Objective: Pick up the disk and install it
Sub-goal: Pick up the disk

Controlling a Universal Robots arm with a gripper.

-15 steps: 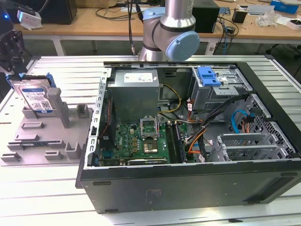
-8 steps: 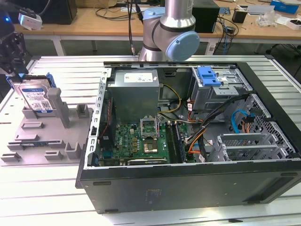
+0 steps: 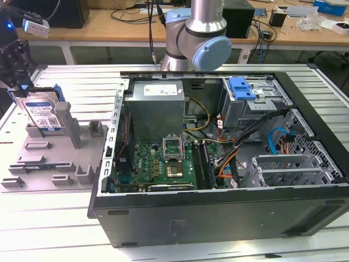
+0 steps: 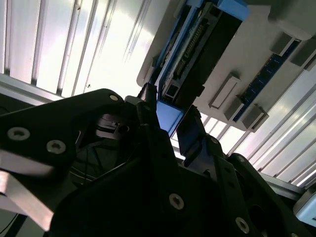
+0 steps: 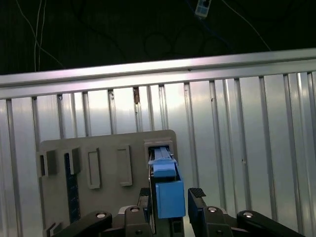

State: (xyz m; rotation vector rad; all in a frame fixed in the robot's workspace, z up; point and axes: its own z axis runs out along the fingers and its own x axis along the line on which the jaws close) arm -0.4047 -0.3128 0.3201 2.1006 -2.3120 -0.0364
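Straddling the top end of the disk (image 5: 163, 170), the gripper (image 5: 170, 195) stands partly open. One black finger (image 5: 197, 195) is on each side of the blue frame. In the first wrist view a thin dark gap shows between one finger and the frame, and on the other side I cannot tell whether there is contact. The second wrist view shows the same grip from below, the gripper (image 4: 168, 116) around the blue end and the disk's dark edge (image 4: 197, 44) running away from it.

The disk stands upright on its edge in a slot of a grey holder (image 5: 106, 143), which has several other slots and blocks moulded into it. The holder lies on a ribbed metal table (image 5: 237, 138).

In the exterior view the gripper (image 3: 20, 82) hangs over the disk (image 3: 42, 112) at that view's left, the white-and-blue label facing the camera. The holder (image 3: 54, 158) sits just beside an open computer case (image 3: 218, 213) that lies on the table (image 3: 43, 229). Inside the case are a green circuit board (image 3: 163, 161), a grey power box (image 3: 155, 106), a metal cage with a blue latch plate (image 3: 242, 87) and a curved blue cable (image 3: 275, 136). Behind the case rises the robot arm (image 3: 199, 38), and farther back stands a wooden bench (image 3: 109, 24).
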